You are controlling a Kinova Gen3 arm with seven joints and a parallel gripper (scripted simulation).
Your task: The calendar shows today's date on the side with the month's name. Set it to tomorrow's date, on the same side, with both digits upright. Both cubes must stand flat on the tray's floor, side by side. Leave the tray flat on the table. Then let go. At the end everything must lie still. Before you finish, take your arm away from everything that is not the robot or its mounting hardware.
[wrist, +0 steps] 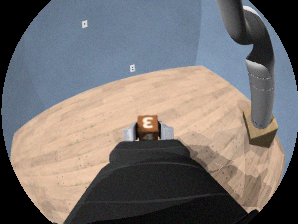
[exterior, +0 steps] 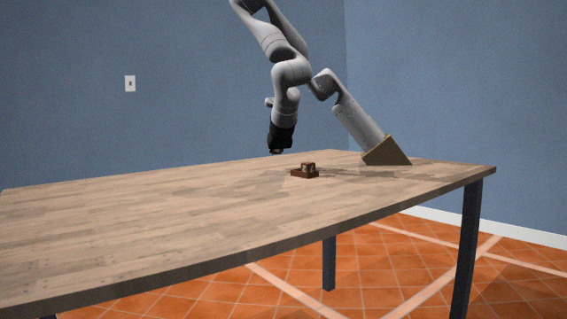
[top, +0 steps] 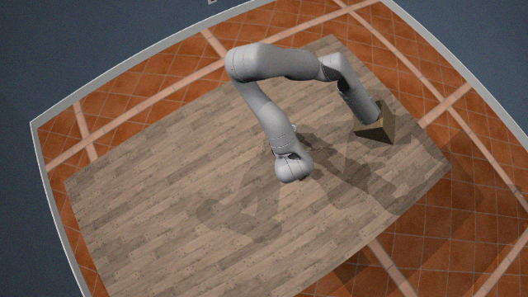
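Observation:
My gripper (exterior: 276, 151) hangs above the table, left of the dark brown tray (exterior: 305, 173), and points down. It is shut on a small orange-brown date cube (wrist: 148, 123). In the wrist view the cube sits between the fingertips, and the face towards the camera bears a white digit that looks like a 3 turned upside down. In the exterior view only a bit of this cube shows under the fingers. A second date cube (exterior: 308, 167) stands in the tray with a white digit on its near face. In the top view my wrist (top: 293, 167) hides the gripper, the tray and the cubes.
The arm's wedge-shaped tan base (exterior: 385, 152) stands on the table at the back right, behind the tray. It also shows in the wrist view (wrist: 261, 129). The table edge runs close behind the base.

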